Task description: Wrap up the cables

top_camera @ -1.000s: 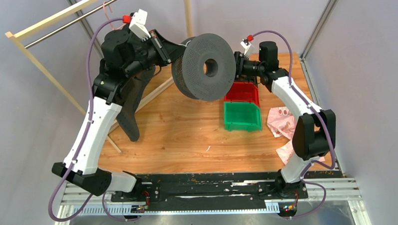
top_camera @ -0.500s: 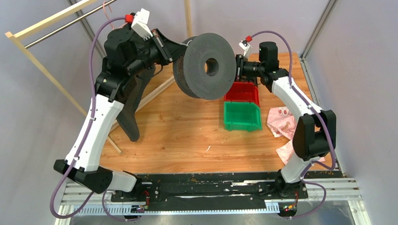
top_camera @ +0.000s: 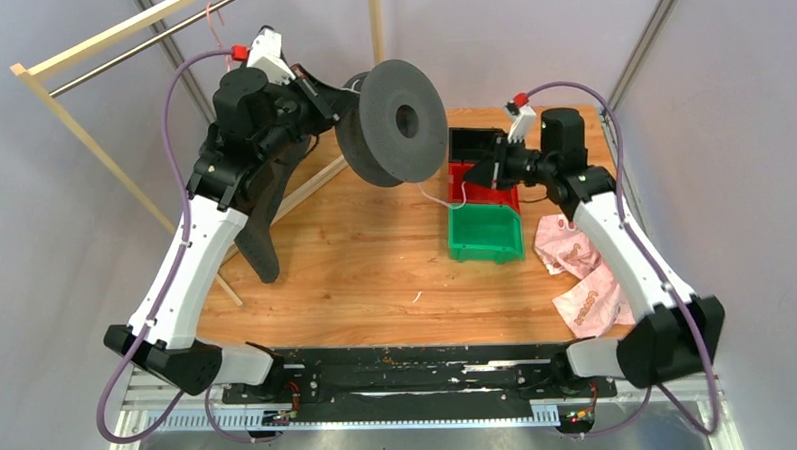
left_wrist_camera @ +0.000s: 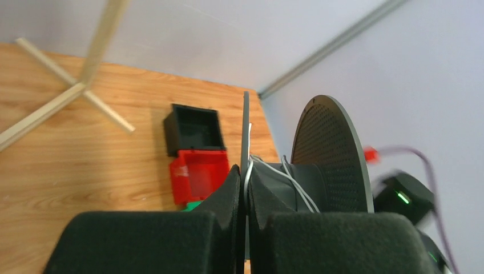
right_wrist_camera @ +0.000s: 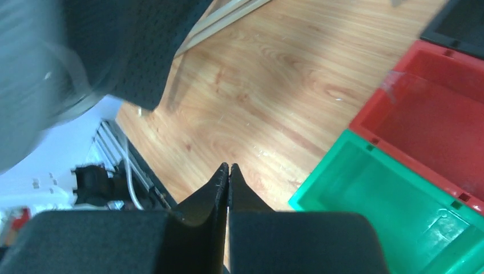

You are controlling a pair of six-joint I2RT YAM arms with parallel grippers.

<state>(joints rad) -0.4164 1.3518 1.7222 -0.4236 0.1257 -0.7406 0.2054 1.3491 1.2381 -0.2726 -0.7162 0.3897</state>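
Aloft, left fingers [left_wrist_camera: 227,197] clamp spool [left_wrist_camera: 328,154], cable [left_wrist_camera: 291,181] loose

Clad in smooth white shells along the long links of the left arm [top_camera: 191,257] and the right arm [top_camera: 626,252]; jointed with bulky matte-black housings at shoulder, elbow and wrist; strung with a purple hose [top_camera: 100,411] from base to wrist on each side; topped at each wrist with a small white block [top_camera: 268,51] carrying a red tab [top_camera: 237,53]; finished in the left claw [left_wrist_camera: 244,174] and the right claw [right_wrist_camera: 229,168], both black, with wedge-shaped, fine-grained fingers; bolted onto a black base plate [top_camera: 420,379].
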